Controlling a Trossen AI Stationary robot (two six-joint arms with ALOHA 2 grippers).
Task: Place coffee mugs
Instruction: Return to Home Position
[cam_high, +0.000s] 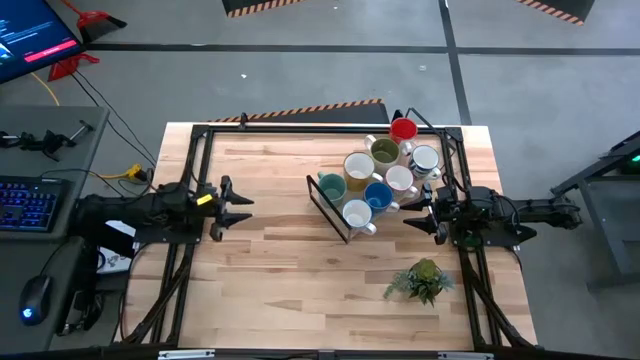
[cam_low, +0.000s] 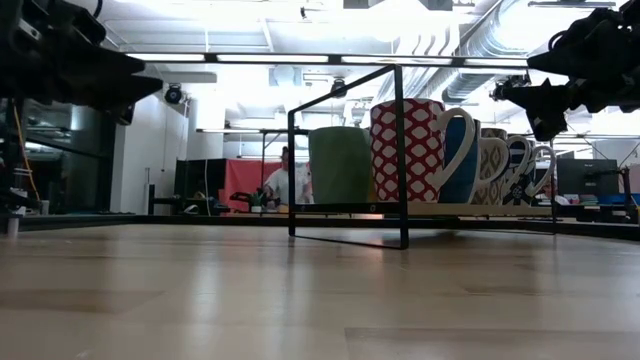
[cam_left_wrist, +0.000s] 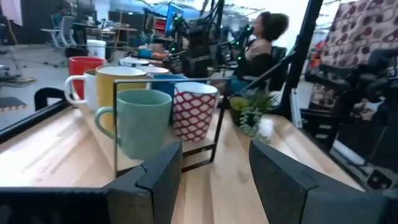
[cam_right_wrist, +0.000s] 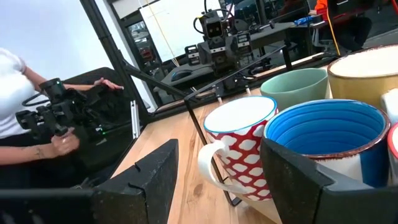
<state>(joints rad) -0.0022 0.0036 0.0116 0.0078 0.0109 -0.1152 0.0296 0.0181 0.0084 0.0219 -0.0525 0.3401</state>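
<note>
Several coffee mugs (cam_high: 378, 178) stand upright on their bases in a tight cluster on a low wooden shelf on the table, right of the middle. Among them are a red one (cam_high: 403, 128), an olive green one (cam_high: 385, 150), a cream-yellow one (cam_high: 358, 166), a teal one (cam_high: 331, 186), a blue one (cam_high: 377, 195) and a red-patterned white one (cam_high: 357, 213). A black wire frame (cam_high: 328, 210) stands along the cluster's left side. My left gripper (cam_high: 240, 205) hovers open at the table's left, pointing level toward the mugs. My right gripper (cam_high: 415, 214) hovers open just right of the cluster, above table height, and touches nothing.
A small green potted plant (cam_high: 421, 280) stands near the front right. Black frame rails (cam_high: 200, 180) run along the table's left, right and far edges. Bare wood (cam_high: 290, 270) lies between my left gripper and the mugs. A person (cam_right_wrist: 25, 106) sits beyond the table.
</note>
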